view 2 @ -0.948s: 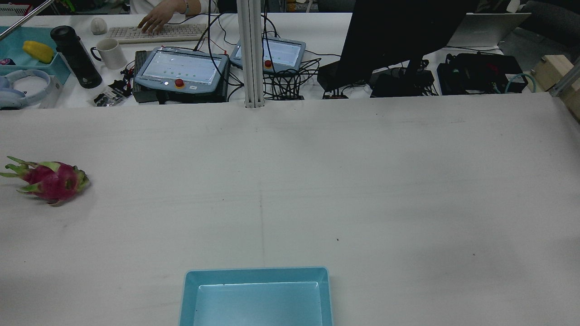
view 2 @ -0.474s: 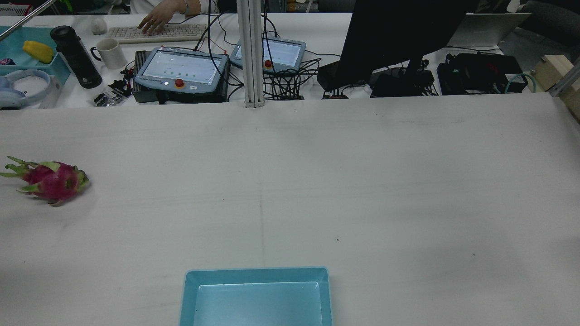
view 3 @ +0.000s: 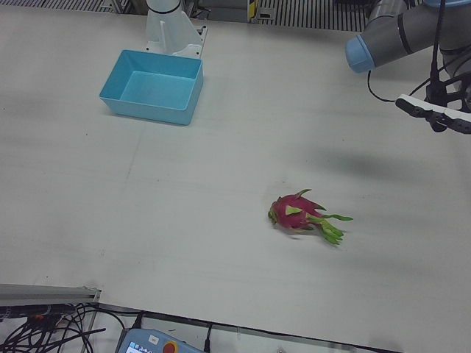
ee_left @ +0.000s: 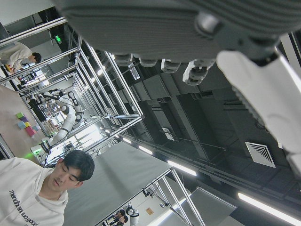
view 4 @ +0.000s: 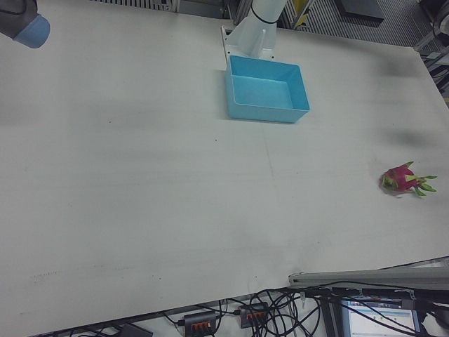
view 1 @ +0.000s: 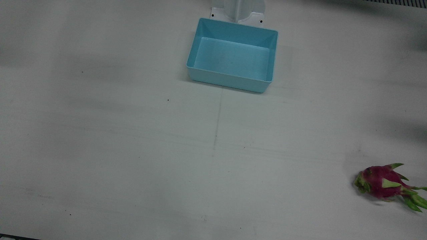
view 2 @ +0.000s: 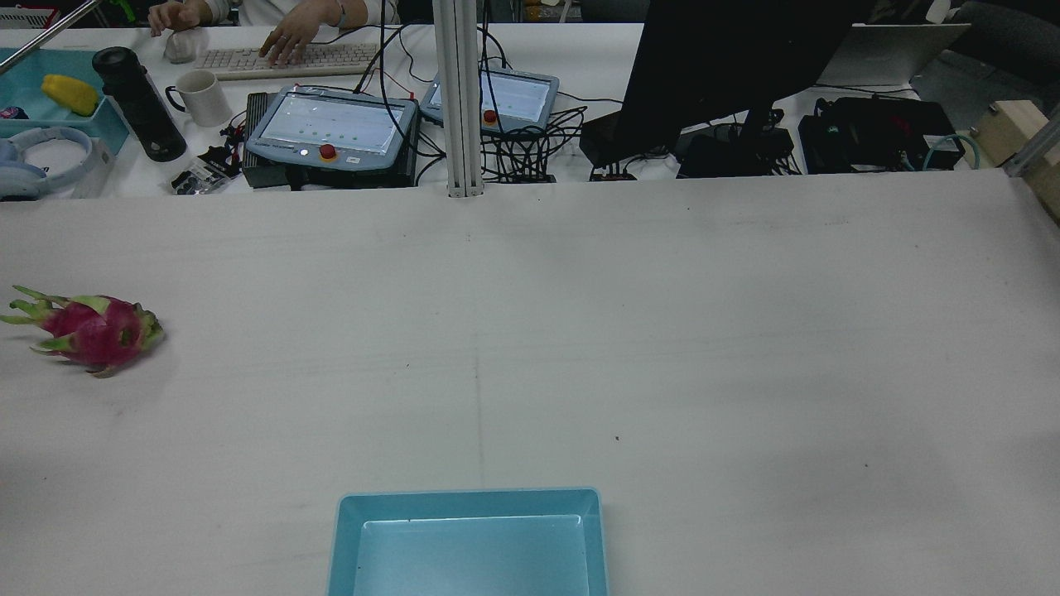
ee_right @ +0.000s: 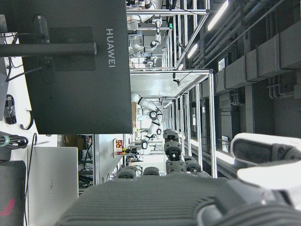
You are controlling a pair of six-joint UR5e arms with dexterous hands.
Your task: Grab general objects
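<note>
Item: one dragon fruit (view 2: 91, 329), lying on its side near the left edge of the surface (view 2: 662, 331), well apart from the empty blue bin (view 2: 470, 538). Left hand (ee_left: 188, 33) and right hand (ee_right: 188, 197): fingers spread, holding nothing, both raised away from the surface. Risk: the rounded fruit could roll off that edge if nudged sideways.

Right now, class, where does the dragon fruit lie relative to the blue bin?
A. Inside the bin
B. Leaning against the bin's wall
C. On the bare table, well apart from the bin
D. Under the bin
C: the dragon fruit rests on the white table, far from the empty blue bin.
</note>
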